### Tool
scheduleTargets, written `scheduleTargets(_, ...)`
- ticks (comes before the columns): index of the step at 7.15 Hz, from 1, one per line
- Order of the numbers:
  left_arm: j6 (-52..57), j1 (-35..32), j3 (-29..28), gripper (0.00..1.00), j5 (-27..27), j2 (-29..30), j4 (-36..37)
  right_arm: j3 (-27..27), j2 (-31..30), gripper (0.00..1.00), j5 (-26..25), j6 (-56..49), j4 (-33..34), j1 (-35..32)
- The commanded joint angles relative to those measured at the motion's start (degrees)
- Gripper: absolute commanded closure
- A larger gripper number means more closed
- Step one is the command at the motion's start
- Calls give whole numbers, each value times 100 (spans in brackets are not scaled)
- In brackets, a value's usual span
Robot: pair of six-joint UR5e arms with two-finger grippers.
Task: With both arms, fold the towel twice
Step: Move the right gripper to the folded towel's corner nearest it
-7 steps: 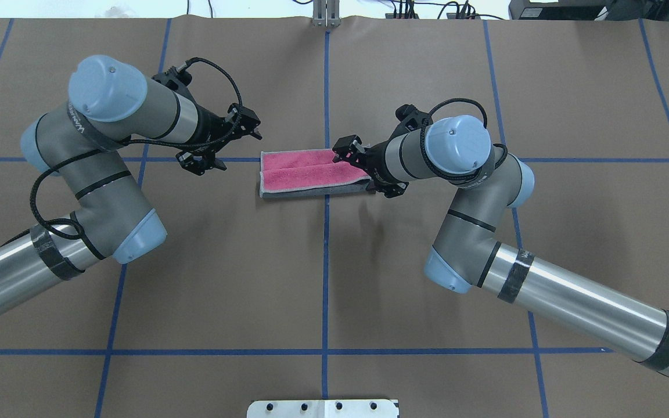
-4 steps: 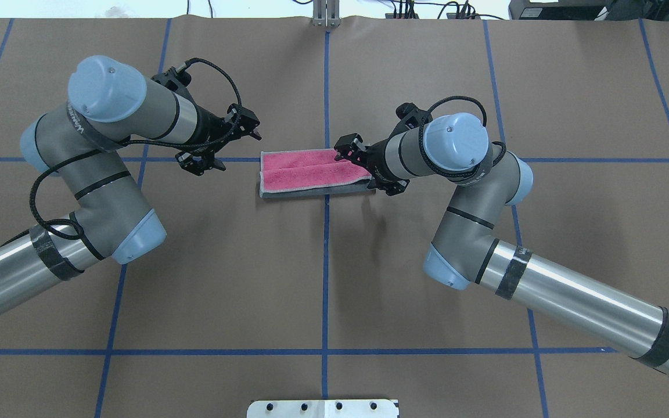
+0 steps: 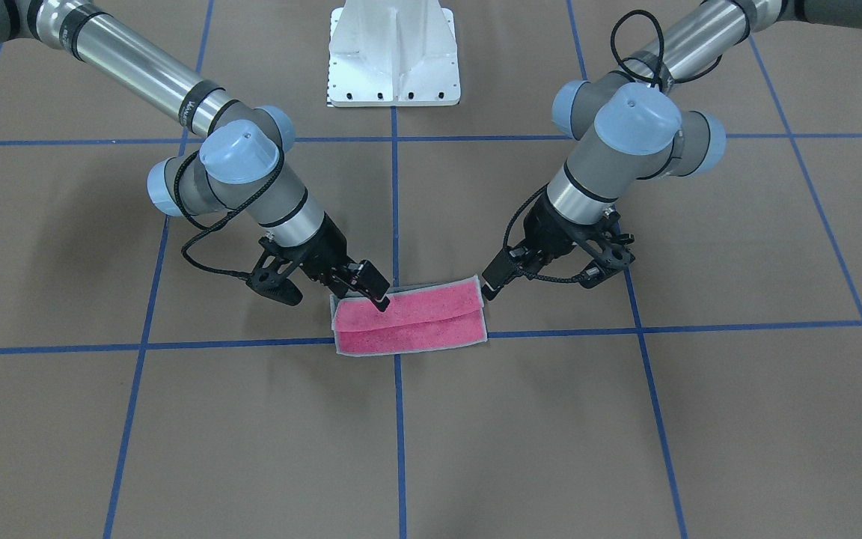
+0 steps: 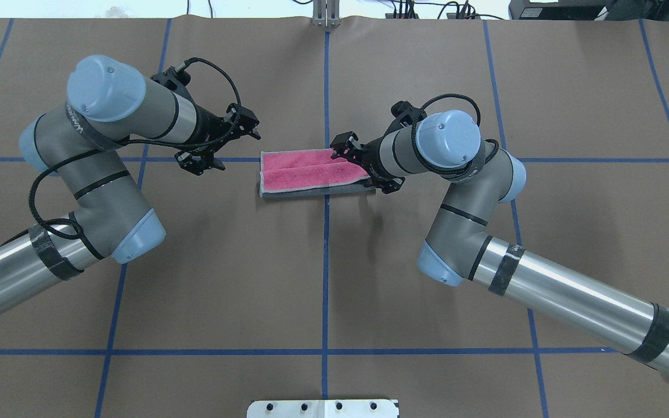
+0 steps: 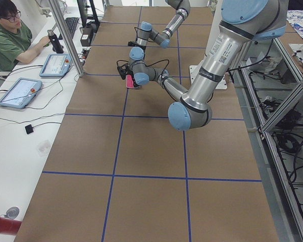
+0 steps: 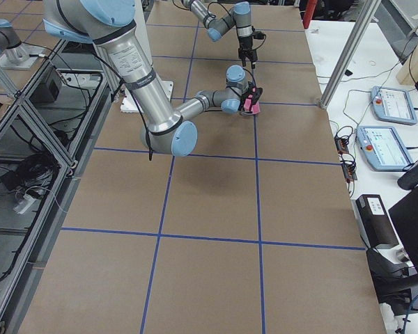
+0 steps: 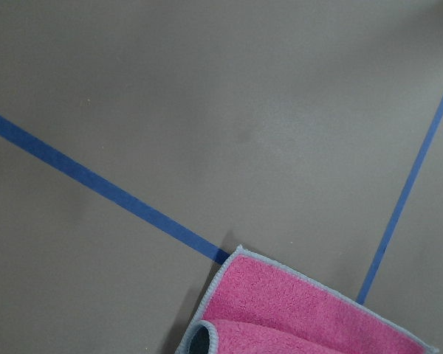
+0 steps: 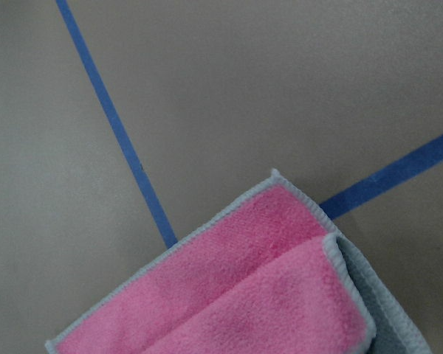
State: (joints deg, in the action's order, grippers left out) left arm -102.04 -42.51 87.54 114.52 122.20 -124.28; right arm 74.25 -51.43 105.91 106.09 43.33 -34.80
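Towel [image 4: 305, 174] folded once, flat on surface [image 4: 224, 273]. R pincer [image 3: 326, 290] wide, astride one end; L pincer [image 4: 227, 147] wide, just off other end. If you close R now, it may nip top layer only, dragging fold open.

I'm looking down at the brown table [image 7: 207, 88] here. One corner of the pink towel [image 7: 303, 313] is poking in at the bottom, its upper layer curling and showing dark grey. Two blue tape lines [image 7: 96, 181] are running toward it.
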Motion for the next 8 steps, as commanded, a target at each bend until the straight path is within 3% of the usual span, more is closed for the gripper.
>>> scheduleTargets(1,0,-11,0,0,0,-3,0,-25,36,2,0,-1,0,0)
scheduleTargets(8,0,-20,9,0,9,-65,-35,-516,422,2,0,-10,-9,-96)
